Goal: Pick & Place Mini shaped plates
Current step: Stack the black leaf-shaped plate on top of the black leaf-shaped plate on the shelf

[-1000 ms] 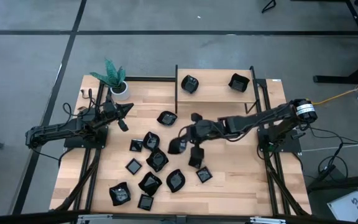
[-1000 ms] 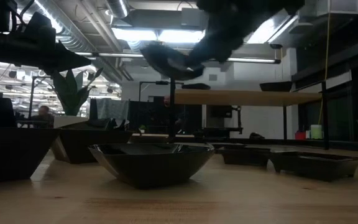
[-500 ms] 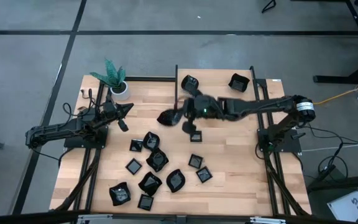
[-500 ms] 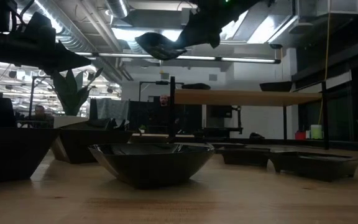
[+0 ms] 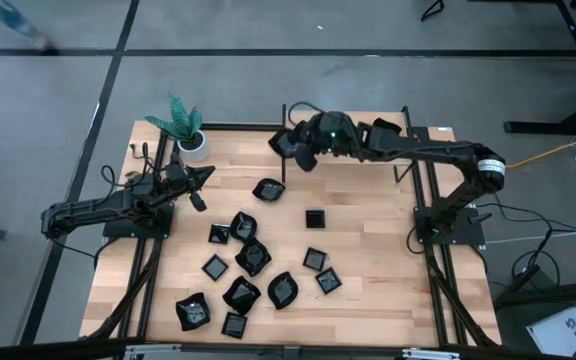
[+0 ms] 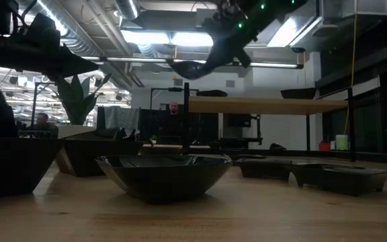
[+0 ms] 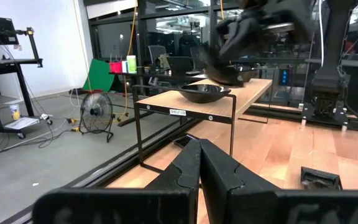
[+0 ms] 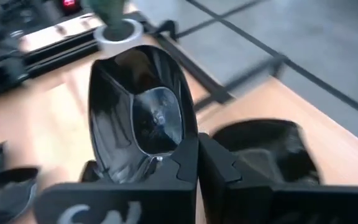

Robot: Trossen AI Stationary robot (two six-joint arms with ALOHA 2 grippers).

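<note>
right gripper (image 8: 197, 146) | clamped on leaf-shaped black plate (image 8: 143, 112) (rim pinched) | shelf plate (image 8: 272, 152) just beside | left gripper (image 7: 199, 149) closed, empty

Grey concrete floor (image 5: 298, 80) crossed by dark straight lines, surrounding a pale wooden table (image 5: 368, 260) on a black metal frame. Raised wooden shelf on thin black legs (image 6: 267, 105) at the table's far side. White pot with a green plant (image 5: 192, 140) at the far left corner. Ceiling with exposed silver ducts (image 6: 79, 47) and bright strip lights (image 6: 160, 37). Round floor fan (image 7: 96, 111) beside a green panel (image 7: 101, 78). Glass partitions (image 7: 166, 31) behind. Yellow cable (image 5: 548, 152) on the floor, right.
</note>
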